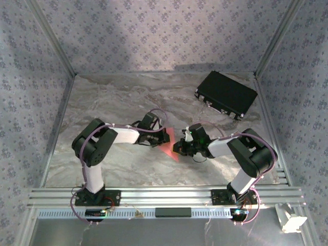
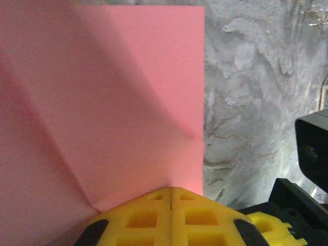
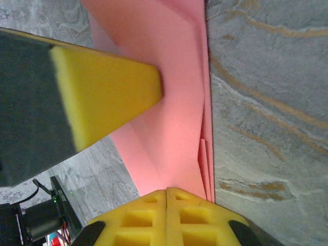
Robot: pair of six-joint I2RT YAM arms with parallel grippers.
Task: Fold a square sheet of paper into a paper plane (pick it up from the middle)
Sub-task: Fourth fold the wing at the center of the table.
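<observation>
The square sheet of paper (image 1: pixel 173 152) is a creased, folded salmon-pink shape lying on the marble table between the two arms. In the left wrist view the paper (image 2: pixel 128 92) shows diagonal creases and a straight right edge. My left gripper (image 2: pixel 170 188) is shut, its yellow tips resting on the paper's near part. From the right wrist, the paper (image 3: pixel 174 102) shows stacked layers along its right edge. My right gripper (image 3: pixel 166 189) is shut too, tips down on the paper, and a left finger (image 3: pixel 102 97) lies across the sheet. Seen from above, the left gripper (image 1: pixel 165 137) and right gripper (image 1: pixel 179 148) nearly meet.
A black rectangular case (image 1: pixel 226 95) lies at the back right of the table (image 1: pixel 113 102). Patterned walls close in the left, back and right sides. An aluminium rail (image 1: pixel 164 195) runs along the near edge under the arm bases. A white object (image 1: pixel 290 219) sits beyond the rail's right end.
</observation>
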